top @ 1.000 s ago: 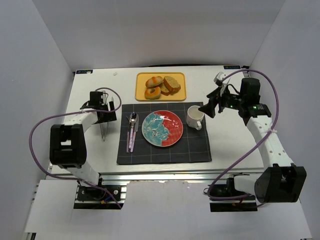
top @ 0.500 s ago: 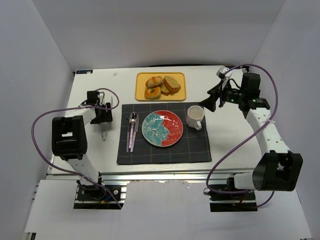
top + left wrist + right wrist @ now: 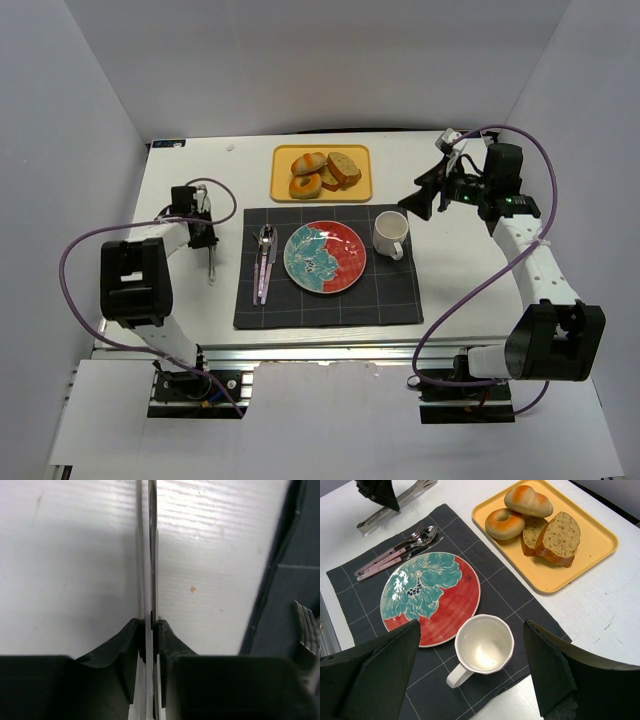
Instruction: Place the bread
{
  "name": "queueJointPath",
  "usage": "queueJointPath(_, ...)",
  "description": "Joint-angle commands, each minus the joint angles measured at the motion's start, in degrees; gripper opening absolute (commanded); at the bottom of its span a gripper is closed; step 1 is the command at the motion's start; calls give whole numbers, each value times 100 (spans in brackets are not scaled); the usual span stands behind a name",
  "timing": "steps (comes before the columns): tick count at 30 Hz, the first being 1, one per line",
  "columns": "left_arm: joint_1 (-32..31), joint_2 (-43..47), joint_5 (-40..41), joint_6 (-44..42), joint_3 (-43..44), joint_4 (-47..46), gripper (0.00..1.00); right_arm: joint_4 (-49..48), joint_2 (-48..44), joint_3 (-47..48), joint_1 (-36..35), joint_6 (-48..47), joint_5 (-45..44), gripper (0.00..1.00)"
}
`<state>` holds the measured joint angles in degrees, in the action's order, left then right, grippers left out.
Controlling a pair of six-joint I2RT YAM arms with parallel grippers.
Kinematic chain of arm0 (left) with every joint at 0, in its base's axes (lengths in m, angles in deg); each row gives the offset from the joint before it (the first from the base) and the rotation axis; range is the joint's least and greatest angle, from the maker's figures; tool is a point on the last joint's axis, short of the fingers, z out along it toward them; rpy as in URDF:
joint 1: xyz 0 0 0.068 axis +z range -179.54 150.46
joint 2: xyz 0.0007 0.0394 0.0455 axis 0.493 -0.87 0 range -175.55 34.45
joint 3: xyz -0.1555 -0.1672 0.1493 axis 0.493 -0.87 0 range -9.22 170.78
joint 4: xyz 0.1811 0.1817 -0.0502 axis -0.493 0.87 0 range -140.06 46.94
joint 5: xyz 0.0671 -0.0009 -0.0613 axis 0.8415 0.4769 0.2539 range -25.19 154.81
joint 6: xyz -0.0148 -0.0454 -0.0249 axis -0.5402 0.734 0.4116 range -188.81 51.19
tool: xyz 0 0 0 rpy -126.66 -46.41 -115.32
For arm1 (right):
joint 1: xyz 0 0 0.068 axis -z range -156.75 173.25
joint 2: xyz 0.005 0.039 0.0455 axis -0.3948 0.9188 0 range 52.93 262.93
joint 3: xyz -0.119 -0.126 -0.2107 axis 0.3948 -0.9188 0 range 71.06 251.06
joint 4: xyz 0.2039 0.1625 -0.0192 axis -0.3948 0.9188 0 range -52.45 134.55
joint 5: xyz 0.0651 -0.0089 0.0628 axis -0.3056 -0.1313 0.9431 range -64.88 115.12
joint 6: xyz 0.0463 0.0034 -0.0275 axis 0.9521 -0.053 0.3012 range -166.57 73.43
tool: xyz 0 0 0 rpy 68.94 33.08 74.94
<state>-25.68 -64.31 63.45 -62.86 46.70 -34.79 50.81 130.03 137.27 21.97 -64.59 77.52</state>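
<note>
The bread, a small golden-orange ring (image 3: 304,185) (image 3: 505,523), lies at the near left of a yellow tray (image 3: 357,190) (image 3: 592,550), beside a striped bun and brown-crusted slices. My left gripper (image 3: 205,238) (image 3: 148,625) rests on the white table left of the placemat, shut on a pair of thin metal tongs (image 3: 210,265) (image 3: 146,555) that point toward the near edge. My right gripper (image 3: 418,203) (image 3: 471,625) hovers open above the white mug (image 3: 391,234) (image 3: 484,645), holding nothing.
A red and teal plate (image 3: 325,257) (image 3: 430,597) sits mid-placemat (image 3: 330,300). A spoon and fork (image 3: 264,258) (image 3: 395,557) lie at its left. The mug stands right of the plate. The tray is at the table's back.
My left gripper has closed onto the tongs and lowered slightly. My right arm shifted a little early on, then stayed put.
</note>
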Motion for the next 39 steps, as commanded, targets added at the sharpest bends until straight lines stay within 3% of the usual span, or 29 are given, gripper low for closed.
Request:
queueJointPath(1,-17,830,-460,493,111,108,24,-209,-90,111,66,106,165,87)
queueJointPath(4,-192,1437,-1145,975,287,56,24,-253,-107,67,66,150,191,87)
queueJointPath(5,-253,1517,-1486,1082,418,73,29,-271,-99,50,58,176,200,87)
queueJointPath(12,-1455,1808,-1797,2083,630,-173,47,-385,-125,-21,66,264,297,87)
queueJointPath(22,-2196,1369,-1542,2173,1184,73,55,-535,-222,-232,277,387,411,88)
queueJointPath(39,-2882,-240,-329,1110,3082,1391,56,-684,-248,-416,497,501,534,90)
